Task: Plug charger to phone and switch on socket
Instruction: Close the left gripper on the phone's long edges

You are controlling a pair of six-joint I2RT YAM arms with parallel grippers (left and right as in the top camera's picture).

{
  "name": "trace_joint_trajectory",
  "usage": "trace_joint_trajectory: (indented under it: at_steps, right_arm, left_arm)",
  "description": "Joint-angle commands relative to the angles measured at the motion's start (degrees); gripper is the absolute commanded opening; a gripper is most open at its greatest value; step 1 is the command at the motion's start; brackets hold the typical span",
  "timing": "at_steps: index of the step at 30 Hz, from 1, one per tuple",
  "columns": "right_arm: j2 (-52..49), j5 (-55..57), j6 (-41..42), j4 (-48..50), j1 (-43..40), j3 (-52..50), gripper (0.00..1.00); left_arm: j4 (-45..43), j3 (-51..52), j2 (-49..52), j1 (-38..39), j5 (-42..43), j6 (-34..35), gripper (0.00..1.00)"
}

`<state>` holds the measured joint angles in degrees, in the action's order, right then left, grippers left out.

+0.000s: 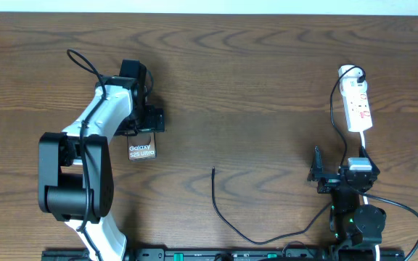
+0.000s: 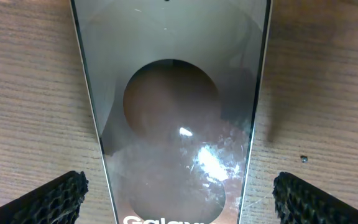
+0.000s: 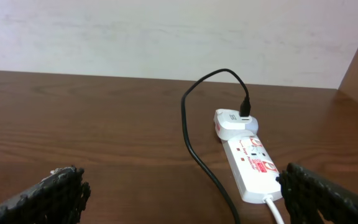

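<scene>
The phone [image 1: 141,151] lies flat on the wooden table, dark glossy brown with pale "Galaxy" lettering. My left gripper [image 1: 145,129] hangs over its far part, open, one finger on each side of the phone [image 2: 176,124] and not touching it. The charger cable [image 1: 223,214] lies on the table in the middle, its plug tip [image 1: 213,170] free. The cable runs to a white adapter in the socket strip [image 1: 357,105] at the far right. My right gripper [image 1: 334,176] is open and empty, near the front edge. The strip [image 3: 250,163] and cable [image 3: 194,146] lie ahead of it.
The strip's white cord [image 1: 362,145] runs down past my right arm. A pale wall [image 3: 166,31] stands behind the table's far edge. A black rail [image 1: 216,254] runs along the front edge.
</scene>
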<state>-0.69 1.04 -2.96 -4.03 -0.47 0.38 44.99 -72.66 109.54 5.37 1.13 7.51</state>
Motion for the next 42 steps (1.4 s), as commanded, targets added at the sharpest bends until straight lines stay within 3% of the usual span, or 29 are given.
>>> trace_joint_trajectory:
  at_steps: [1, 42]
  right_arm:
    - [0.31, -0.09, 0.72, -0.22, -0.24, -0.07, 0.99]
    - [0.31, -0.07, 0.72, -0.22, -0.24, -0.07, 0.99]
  left_arm:
    - [-0.28, 1.16, 1.62, 0.13, -0.94, -0.11, 0.98]
    - [-6.27, 6.32, 1.7, 0.13, -0.74, -0.13, 0.98]
